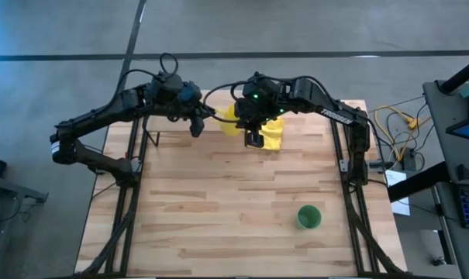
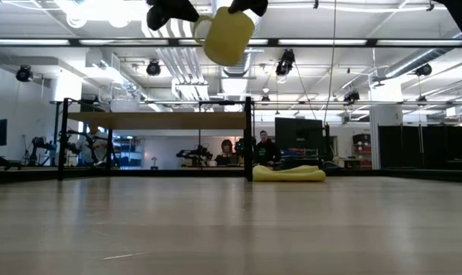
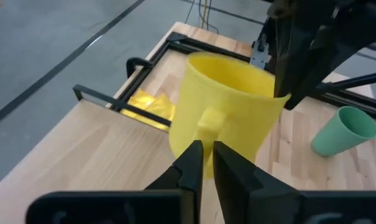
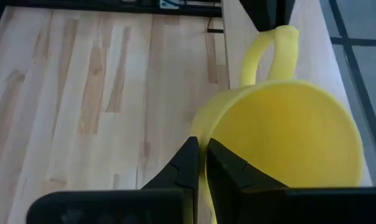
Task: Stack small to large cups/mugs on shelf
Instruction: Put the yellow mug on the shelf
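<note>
The table (image 1: 242, 201) fills the high view, its plank top mostly bare. At its far side stands the shelf (image 2: 158, 121), a light board in a black frame, seen raised above the tabletop in the low view. Both arms reach in over the far middle of the table and meet there. The right gripper (image 4: 198, 163) is pinched on the rim of the yellow mug (image 2: 227, 35), one finger inside the wall and one outside, and holds it high above the table, above shelf height in the low view. The left gripper (image 3: 206, 163) comes at the mug from the other side; its fingers are nearly together around the handle (image 3: 210, 122), and the right wrist view shows them meeting the top of the handle loop, so it looks clamped on the handle too. A yellow cloth (image 2: 290, 173) lies crumpled on the table well below the mug and off to its right, beside the shelf's end post. The green cup (image 1: 308, 217) stands alone near the table's front right, well apart from both arms. The glass cup cannot be made out.
</note>
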Controlling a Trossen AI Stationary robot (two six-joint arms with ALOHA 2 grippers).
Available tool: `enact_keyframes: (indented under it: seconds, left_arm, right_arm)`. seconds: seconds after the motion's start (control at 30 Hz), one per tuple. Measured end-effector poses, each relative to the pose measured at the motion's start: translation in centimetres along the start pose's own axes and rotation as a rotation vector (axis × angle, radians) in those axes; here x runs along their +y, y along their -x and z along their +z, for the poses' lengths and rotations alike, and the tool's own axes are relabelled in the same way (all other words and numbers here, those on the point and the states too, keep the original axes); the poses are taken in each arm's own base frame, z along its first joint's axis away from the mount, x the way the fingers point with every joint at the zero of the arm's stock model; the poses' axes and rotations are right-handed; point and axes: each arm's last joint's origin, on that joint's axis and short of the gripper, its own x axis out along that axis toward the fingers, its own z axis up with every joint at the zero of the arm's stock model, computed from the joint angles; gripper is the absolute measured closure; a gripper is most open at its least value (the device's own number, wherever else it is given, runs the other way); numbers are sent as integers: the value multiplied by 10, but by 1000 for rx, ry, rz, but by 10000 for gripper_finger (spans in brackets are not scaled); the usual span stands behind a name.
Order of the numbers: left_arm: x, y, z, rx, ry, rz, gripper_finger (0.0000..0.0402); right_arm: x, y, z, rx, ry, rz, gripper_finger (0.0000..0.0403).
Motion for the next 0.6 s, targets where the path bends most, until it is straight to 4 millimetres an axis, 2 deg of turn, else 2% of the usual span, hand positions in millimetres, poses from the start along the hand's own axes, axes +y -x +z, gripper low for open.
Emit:
enact_keyframes:
  seconds: [0.17, 0.6]
  left_arm:
    - [1, -3, -4, 20, -1, 25, 401]
    - [1, -4, -5, 22, -1, 28, 397]
  right_arm:
    - [-1, 0, 1, -9, 4, -3, 384]
    - [-1, 0, 1, -15, 32, -6, 393]
